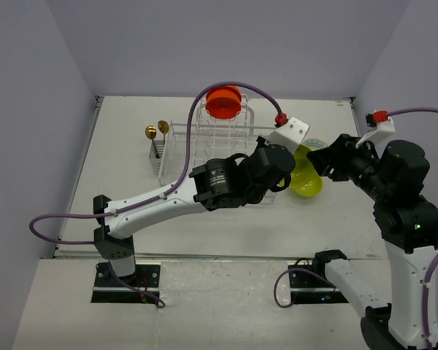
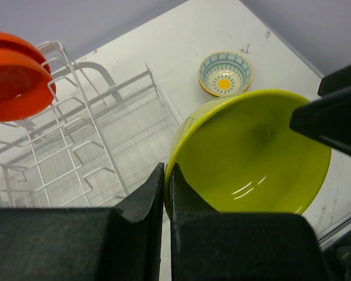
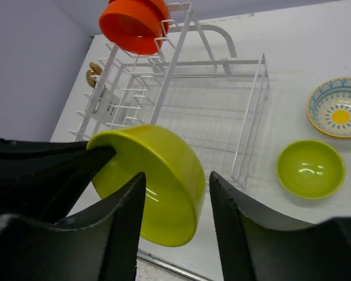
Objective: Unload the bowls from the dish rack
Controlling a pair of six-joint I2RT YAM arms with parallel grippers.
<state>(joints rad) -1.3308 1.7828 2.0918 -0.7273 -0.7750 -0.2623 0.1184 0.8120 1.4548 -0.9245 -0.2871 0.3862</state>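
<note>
While the left gripper (image 2: 165, 171) pinches the green bowl's (image 1: 307, 182) rim, centre-right in the overhead view beside the rack (image 1: 182, 146), the right gripper (image 3: 176, 178) straddles it half-open; it should close squarely before the left releases.

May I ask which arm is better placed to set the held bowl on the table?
Probably right: the right gripper straddles the lime-green bowl pinched by the left gripper, and the second green bowl and patterned bowl sit on its side.
</note>
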